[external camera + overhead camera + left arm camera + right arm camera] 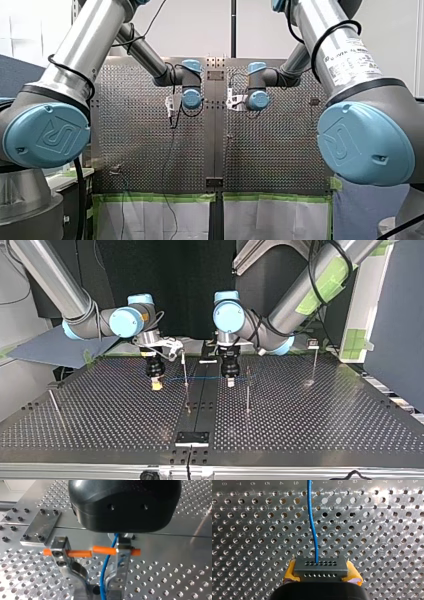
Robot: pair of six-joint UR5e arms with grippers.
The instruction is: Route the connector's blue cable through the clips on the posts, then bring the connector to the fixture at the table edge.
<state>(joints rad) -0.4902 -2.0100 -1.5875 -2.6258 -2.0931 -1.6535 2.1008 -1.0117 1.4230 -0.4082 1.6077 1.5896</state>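
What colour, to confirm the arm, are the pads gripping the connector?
Yellow pads, clearest in the right wrist view.

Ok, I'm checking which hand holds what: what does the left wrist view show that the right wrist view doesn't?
Only the left wrist view shows my left hand, silver-fingered with orange pads across it, and a screwed-down plate on the perforated table. Only the right wrist view shows the connector, clamped between the yellow pads of my right hand. Both show the blue cable and the table's holes: the cable runs through my left hand and leaves the connector's face.
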